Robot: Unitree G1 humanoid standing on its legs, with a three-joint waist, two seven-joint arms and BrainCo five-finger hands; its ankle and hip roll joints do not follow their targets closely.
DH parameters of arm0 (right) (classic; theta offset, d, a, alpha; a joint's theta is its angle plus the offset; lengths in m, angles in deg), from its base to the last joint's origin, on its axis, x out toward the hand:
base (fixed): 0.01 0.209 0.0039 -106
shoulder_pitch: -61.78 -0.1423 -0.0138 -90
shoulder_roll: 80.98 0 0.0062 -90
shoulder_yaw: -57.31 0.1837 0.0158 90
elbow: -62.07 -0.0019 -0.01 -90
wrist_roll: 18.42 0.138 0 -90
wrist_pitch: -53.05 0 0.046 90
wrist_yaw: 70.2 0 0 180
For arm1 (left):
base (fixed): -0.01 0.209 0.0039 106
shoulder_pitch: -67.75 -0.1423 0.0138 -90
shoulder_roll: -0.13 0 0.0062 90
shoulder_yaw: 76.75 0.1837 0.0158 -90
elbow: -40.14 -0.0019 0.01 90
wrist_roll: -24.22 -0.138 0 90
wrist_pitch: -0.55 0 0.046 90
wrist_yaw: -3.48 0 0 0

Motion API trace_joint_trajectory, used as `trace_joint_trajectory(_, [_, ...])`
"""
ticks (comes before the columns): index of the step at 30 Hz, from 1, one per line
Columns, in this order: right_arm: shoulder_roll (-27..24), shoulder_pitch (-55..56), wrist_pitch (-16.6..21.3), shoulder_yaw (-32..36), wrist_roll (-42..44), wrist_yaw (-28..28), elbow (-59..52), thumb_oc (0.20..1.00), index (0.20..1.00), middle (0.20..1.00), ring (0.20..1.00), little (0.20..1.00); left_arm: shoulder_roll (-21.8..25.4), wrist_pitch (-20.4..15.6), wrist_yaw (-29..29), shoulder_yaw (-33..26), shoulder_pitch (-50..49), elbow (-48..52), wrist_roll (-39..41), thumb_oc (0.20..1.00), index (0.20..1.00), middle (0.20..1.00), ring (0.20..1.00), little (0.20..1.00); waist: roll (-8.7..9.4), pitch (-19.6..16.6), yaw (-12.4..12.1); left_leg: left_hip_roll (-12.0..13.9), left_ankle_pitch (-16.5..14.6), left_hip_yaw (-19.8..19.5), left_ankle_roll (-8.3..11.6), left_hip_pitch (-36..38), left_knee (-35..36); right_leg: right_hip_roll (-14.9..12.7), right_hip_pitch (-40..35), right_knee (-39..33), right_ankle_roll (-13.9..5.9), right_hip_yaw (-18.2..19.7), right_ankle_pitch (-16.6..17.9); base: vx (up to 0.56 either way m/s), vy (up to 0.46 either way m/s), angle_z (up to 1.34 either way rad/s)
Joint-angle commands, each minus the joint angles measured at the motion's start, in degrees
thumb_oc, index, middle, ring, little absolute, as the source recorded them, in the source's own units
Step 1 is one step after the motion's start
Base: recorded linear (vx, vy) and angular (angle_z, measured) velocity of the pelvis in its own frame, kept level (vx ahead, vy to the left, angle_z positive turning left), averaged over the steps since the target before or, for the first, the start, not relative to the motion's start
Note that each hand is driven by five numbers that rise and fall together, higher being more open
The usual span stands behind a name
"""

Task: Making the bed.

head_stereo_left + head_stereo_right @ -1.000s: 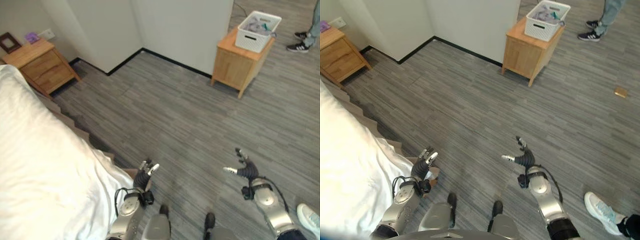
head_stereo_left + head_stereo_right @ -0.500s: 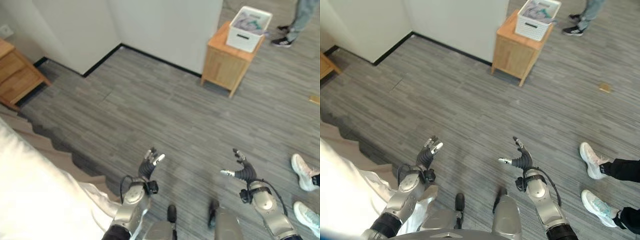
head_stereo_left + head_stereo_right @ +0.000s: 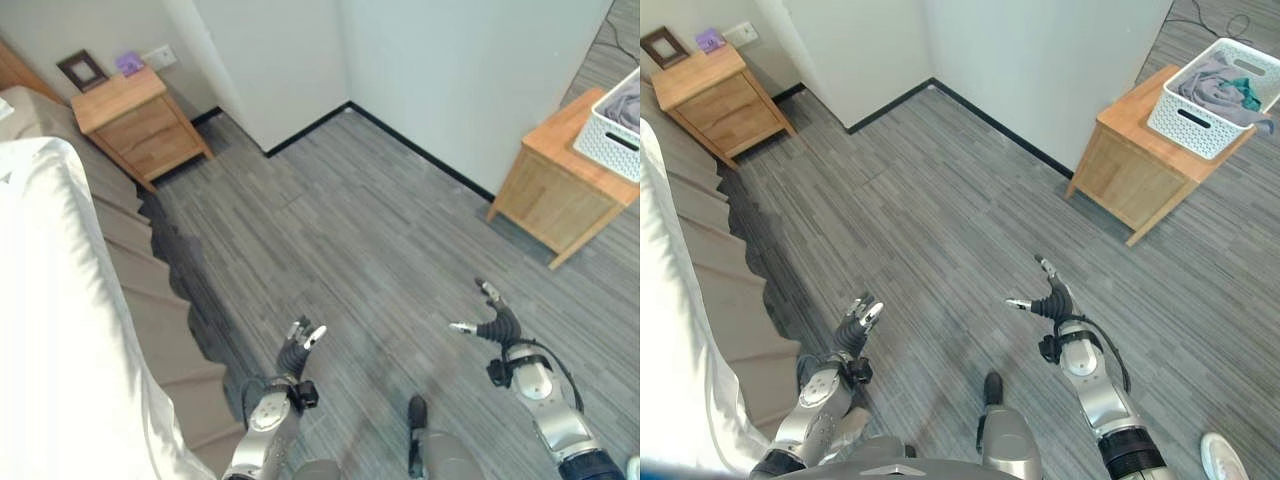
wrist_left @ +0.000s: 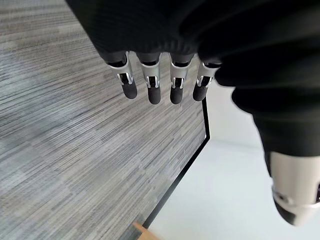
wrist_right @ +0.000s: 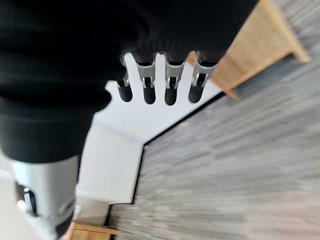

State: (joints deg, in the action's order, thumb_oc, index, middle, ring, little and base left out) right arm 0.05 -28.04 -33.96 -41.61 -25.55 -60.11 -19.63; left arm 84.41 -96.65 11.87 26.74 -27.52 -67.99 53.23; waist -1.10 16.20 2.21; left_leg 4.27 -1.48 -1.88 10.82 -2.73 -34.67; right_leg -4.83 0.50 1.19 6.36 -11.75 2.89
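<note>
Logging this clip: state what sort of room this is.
Most likely a bedroom: a bed with a white duvet along one side, a wooden nightstand beside its head, and a white laundry basket on a second wooden cabinet.

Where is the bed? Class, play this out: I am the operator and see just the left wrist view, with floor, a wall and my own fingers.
Observer: The bed, covered in white, runs along the robot's left side; the left hand is over the floor beside it.
Operator: What is the other hand doing?
Observer: The right hand is open over the floor, holding nothing.
Operator: Any furniture nearby?
Observer: A wooden nightstand stands by the bed's far end.
</note>
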Motion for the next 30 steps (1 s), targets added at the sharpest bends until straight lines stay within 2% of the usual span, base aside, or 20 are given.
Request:
trace_joint_trajectory(1, [-0.83,0.08,1.27,1.00,0.43,3.25,-4.74,1.000,1.000,1.000,1.000,1.000,3.75,-2.51,0.22,-1.07,0.28,6.74,0.63,1.000,1.000,1.000,1.000,1.000,1.00,-0.06,-1.23,5.18,-1.02,15.85,-2.82,0.11,4.22,-6.05,-2.76,-6.19,-12.75,-3.93,-2.16,0.30,-0.031,0.77])
trace_joint_trajectory(2, [-0.29,-0.25,1.01,0.89,0.95,3.43,-5.12,1.000,1.000,1.000,1.000,1.000,3.68,-2.35,-0.04,-1.37,0.08,7.35,0.25,1.000,1.000,1.000,1.000,1.000,0.53,-0.19,-2.04,5.61,-3.42,20.37,-4.57,-2.16,12.24,-6.07,-5.52,-6.19,-13.30,-5.69,-3.79,0.23,0.007,0.96])
trace_joint_trajectory(3, [-0.28,-0.28,1.02,0.88,0.96,3.42,-5.12,1.000,1.000,1.000,1.000,1.000,3.69,-2.34,-0.03,-1.39,0.08,7.37,0.24,1.000,1.000,1.000,1.000,1.000,0.74,-0.32,-1.98,5.28,-3.02,20.45,-4.73,-2.18,12.73,-6.34,-5.31,-6.19,-13.34,-5.71,-3.64,0.29,0.056,0.93])
trace_joint_trajectory(6, [0.01,-0.14,1.37,0.58,3.00,2.62,-5.04,1.000,1.000,1.000,1.000,1.000,3.36,-1.84,-0.17,-1.55,-0.13,6.56,-0.21,1.000,1.000,1.000,1.000,1.000,-1.08,-1.33,-2.71,6.03,2.81,24.90,-4.20,-2.82,25.22,-5.45,-8.30,-6.04,-13.99,-8.51,-5.66,0.24,0.096,0.76])
trace_joint_trajectory(7, [0.16,0.42,1.64,0.52,3.32,1.83,-5.14,1.000,1.000,1.000,1.000,1.000,3.02,-1.45,-0.86,-1.71,-1.33,6.76,-0.41,1.000,1.000,1.000,1.000,1.000,-1.22,-2.21,-2.74,6.15,3.95,26.27,-4.54,-0.56,30.52,-5.77,-11.00,-5.10,-14.55,-10.94,-6.70,0.26,0.107,0.78])
trace_joint_trajectory(8, [0.16,0.47,1.64,0.51,3.32,1.83,-5.16,1.000,1.000,1.000,1.000,1.000,3.03,-1.44,-0.86,-1.71,-1.39,6.79,-0.41,1.000,1.000,1.000,1.000,1.000,-1.17,-2.11,-2.68,6.00,4.06,26.27,-4.57,-0.29,30.78,-5.86,-11.17,-5.08,-14.60,-11.00,-6.73,0.26,0.119,0.75])
trace_joint_trajectory(11, [1.68,2.11,1.54,0.70,2.08,1.21,-4.78,1.000,1.000,1.000,1.000,1.000,3.27,-0.41,-1.23,-1.56,-2.10,6.49,-1.01,1.000,1.000,1.000,1.000,1.000,0.01,-4.19,-3.26,2.47,4.17,24.04,-6.69,3.34,36.36,-8.44,-10.93,2.48,-16.18,-12.80,-7.12,0.24,0.155,0.55])
trace_joint_trajectory(12, [2.98,3.24,1.55,0.82,1.71,0.82,-4.90,1.000,1.000,1.000,1.000,1.000,4.06,0.07,-1.41,-1.40,-2.23,6.38,-2.21,1.000,1.000,1.000,1.000,1.000,0.54,-4.25,-3.03,1.40,3.22,23.59,-8.10,5.48,38.42,-10.98,-8.05,12.08,-17.18,-11.82,-5.61,0.22,0.159,0.43])
trace_joint_trajectory(13, [3.00,3.24,1.55,0.81,1.70,0.82,-4.91,1.000,1.000,1.000,1.000,1.000,4.08,0.08,-1.41,-1.41,-2.23,6.38,-2.22,1.000,1.000,1.000,1.000,1.000,0.67,-4.30,-3.07,1.23,3.17,23.66,-8.19,5.43,38.41,-11.25,-7.77,12.55,-17.27,-11.69,-5.83,0.21,0.149,0.54])
trace_joint_trajectory(14, [3.22,3.17,1.55,0.47,1.22,1.01,-4.66,1.000,1.000,1.000,1.000,1.000,4.56,0.30,-1.12,-1.25,-1.77,6.05,-2.54,1.000,1.000,1.000,1.000,1.000,1.03,-3.84,-2.65,0.77,2.81,22.75,-8.81,6.02,38.93,-12.42,-5.60,17.46,-18.07,-10.10,-3.69,0.12,0.069,0.61])
trace_joint_trajectory(16, [4.25,3.52,1.27,0.65,1.08,1.19,-4.37,1.000,1.000,1.000,1.000,1.000,5.47,0.47,-0.50,-1.36,-0.89,5.50,-3.08,1.000,1.000,1.000,1.000,1.000,0.91,-3.30,-1.72,1.24,2.37,20.64,-9.18,6.37,39.67,-11.67,0.19,24.61,-18.06,-5.48,-1.48,0.16,0.047,0.98])
trace_joint_trajectory(17, [4.53,3.66,1.39,0.82,1.34,1.34,-4.13,1.000,1.000,1.000,1.000,1.000,5.89,0.34,-0.27,-1.39,-0.48,5.28,-3.29,1.000,1.000,1.000,1.000,1.000,0.79,-2.96,-1.22,1.57,2.31,19.33,-8.99,6.35,39.67,-10.01,2.41,25.15,-17.46,-3.03,-2.40,0.14,-0.024,0.90])
trace_joint_trajectory(18, [4.62,3.89,1.44,1.07,1.57,1.46,-4.10,1.000,1.000,1.000,1.000,1.000,6.06,0.10,-0.22,-1.57,-0.23,5.17,-3.15,1.000,1.000,1.000,1.000,1.000,0.94,-2.70,-0.82,1.47,2.17,18.32,-8.73,6.49,39.67,-9.12,3.44,23.95,-17.44,-1.36,-3.69,0.14,-0.063,0.75])
trace_joint_trajectory(21, [4.46,3.73,1.79,1.42,2.48,1.59,-3.36,1.000,1.000,1.000,1.000,1.000,6.89,-0.38,-0.83,-1.67,0.67,4.79,-3.48,1.000,1.000,1.000,1.000,1.000,1.03,-2.79,0.01,1.69,2.18,15.52,-7.77,6.07,39.67,-7.17,4.39,13.82,-16.61,1.17,-5.11,0.16,-0.123,1.12])
trace_joint_trajectory(22, [4.59,3.76,1.79,1.59,2.83,1.69,-3.01,1.000,1.000,1.000,1.000,1.000,7.02,-0.56,-0.89,-1.74,0.83,4.61,-3.64,1.000,1.000,1.000,1.000,1.000,1.40,-2.91,0.40,1.36,2.00,14.62,-7.56,6.13,39.67,-6.52,4.67,10.15,-16.55,3.03,-4.74,0.21,-0.209,0.70])
trace_joint_trajectory(23, [4.79,3.72,1.67,1.81,3.25,1.86,-2.02,1.000,1.000,1.000,1.000,1.000,7.01,-0.64,-0.99,-1.94,1.36,3.70,-3.61,1.000,1.000,1.000,1.000,1.000,1.91,-3.20,1.26,0.91,1.19,12.85,-7.35,6.66,39.67,-5.29,3.89,4.31,-16.74,7.46,-3.37,0.19,-0.201,0.79])
trace_joint_trajectory(24, [5.06,3.75,1.60,1.74,3.34,1.74,-1.76,1.000,1.000,1.000,1.000,1.000,7.13,-0.77,-1.10,-2.19,1.33,3.30,-3.51,1.000,1.000,1.000,1.000,1.000,2.09,-3.37,1.33,0.81,0.63,12.39,-7.32,7.18,39.67,-5.17,3.06,2.56,-16.54,8.62,-2.84,0.14,-0.153,0.88])
trace_joint_trajectory(27, [5.30,3.54,1.58,1.45,2.91,1.67,-1.13,1.000,1.000,1.000,1.000,1.000,6.91,-0.75,-1.23,-3.00,0.67,2.79,-3.78,1.000,1.000,1.000,1.000,1.000,2.45,-4.23,0.67,0.89,0.18,12.64,-7.21,8.32,39.53,-6.23,1.33,0.68,-16.75,7.66,-1.76,0.09,-0.087,0.59])
trace_joint_trajectory(30, [4.77,3.47,1.21,1.03,2.03,1.17,-0.73,1.000,1.000,1.000,1.000,1.000,6.26,-0.74,-1.43,-4.02,-1.16,2.90,-3.74,1.000,1.000,1.000,1.000,1.000,2.35,-5.95,0.08,1.15,-0.15,13.18,-6.89,9.66,39.43,-6.15,-1.89,-3.18,-16.86,7.10,-0.77,0.10,-0.091,-0.04])
